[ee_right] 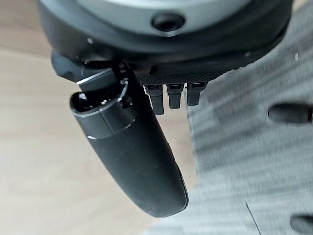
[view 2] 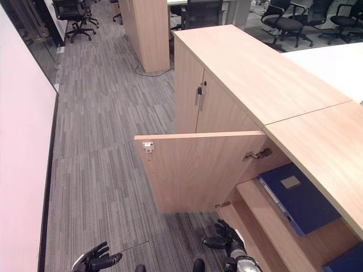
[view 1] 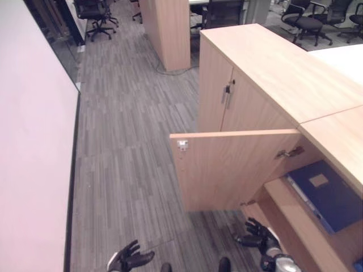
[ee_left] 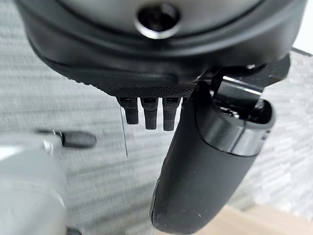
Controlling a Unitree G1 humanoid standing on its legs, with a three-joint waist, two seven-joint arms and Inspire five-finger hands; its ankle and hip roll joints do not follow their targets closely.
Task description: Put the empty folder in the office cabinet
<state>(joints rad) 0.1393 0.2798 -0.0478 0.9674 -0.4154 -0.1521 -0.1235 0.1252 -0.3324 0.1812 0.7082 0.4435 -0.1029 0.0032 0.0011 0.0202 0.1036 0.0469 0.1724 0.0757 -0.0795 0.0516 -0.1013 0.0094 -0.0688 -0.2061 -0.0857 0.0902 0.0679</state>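
Grey carpet fronts the office cabinet point(view 2: 238, 73), blue folder point(view 2: 298, 198) shelved at 4 o'clock; both hands point(view 2: 96, 260) point(view 2: 224, 238) hang empty, fingers relaxed; closing the door point(view 2: 198, 170) seems next.

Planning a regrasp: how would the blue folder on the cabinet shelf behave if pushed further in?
The blue folder lies flat on the wooden shelf, so it would probably slide, not tip. Its straight edges suggest stiff covers. Being empty, it is likely light.
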